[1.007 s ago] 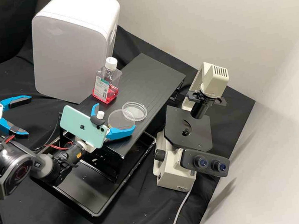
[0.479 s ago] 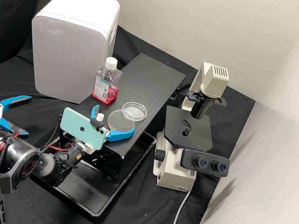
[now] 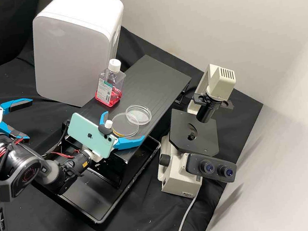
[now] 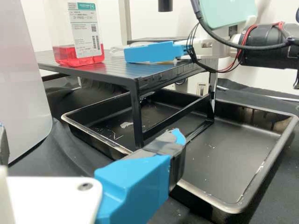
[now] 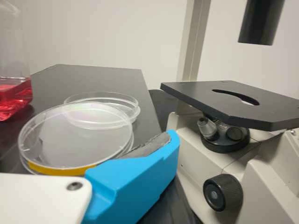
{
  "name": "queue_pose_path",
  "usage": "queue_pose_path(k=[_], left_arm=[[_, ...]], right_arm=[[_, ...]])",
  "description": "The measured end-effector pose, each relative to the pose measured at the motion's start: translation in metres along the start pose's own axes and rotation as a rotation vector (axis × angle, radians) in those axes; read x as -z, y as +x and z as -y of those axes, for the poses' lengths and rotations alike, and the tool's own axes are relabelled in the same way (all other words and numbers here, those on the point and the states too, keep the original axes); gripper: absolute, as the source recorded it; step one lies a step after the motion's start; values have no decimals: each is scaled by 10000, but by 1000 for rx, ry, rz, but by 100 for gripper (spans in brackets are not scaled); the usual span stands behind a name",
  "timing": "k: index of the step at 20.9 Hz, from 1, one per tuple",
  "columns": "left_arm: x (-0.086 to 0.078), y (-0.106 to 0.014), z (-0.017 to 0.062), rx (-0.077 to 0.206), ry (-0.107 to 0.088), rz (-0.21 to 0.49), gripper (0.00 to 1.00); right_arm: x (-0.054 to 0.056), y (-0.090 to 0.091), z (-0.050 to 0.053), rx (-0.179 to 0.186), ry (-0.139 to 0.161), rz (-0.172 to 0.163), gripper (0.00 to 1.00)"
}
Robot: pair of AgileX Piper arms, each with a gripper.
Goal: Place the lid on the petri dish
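Two clear round petri pieces lie on the black raised shelf (image 3: 156,80). The nearer one (image 3: 124,125) (image 5: 74,135) carries a yellow band; the farther clear one (image 3: 138,114) (image 5: 103,103) overlaps its edge. My right gripper (image 3: 125,126) is open and level with the shelf top, one blue finger (image 5: 135,177) on each side of the yellow-banded piece, and I cannot tell whether they touch it. My left gripper (image 3: 21,117) hangs open and holds nothing at the far left over the black cloth, its blue finger (image 4: 140,182) facing the shelf's side.
A flask of red liquid (image 3: 109,85) (image 4: 79,32) stands at the shelf's back, in front of a large white box (image 3: 77,42). The shelf stands in a black tray (image 3: 94,205) (image 4: 243,177). A microscope (image 3: 199,135) (image 5: 224,107) stands close on the right.
My right gripper has shifted slightly to the right, and its open fingers still flank the yellow-banded piece. The left arm has stayed put.
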State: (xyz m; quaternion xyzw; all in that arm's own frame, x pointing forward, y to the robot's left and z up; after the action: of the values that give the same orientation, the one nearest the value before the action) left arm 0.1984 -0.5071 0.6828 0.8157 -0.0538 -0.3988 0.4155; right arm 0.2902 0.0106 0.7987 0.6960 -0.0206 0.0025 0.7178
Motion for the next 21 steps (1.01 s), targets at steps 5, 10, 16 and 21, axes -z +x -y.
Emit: queue_pose_path(k=[5,10,16,21], left_arm=[[0,0,0,0,0,0,100],[0,0,0,0,0,0,100],[0,0,0,0,0,0,100],[0,0,0,0,0,0,100]], right_arm=[[-24,1,-23,-8,0,8,100],[-7,72,2,-3,1,3,100],[-5,122,23,-3,4,2,100],[-5,122,23,-3,4,2,0]])
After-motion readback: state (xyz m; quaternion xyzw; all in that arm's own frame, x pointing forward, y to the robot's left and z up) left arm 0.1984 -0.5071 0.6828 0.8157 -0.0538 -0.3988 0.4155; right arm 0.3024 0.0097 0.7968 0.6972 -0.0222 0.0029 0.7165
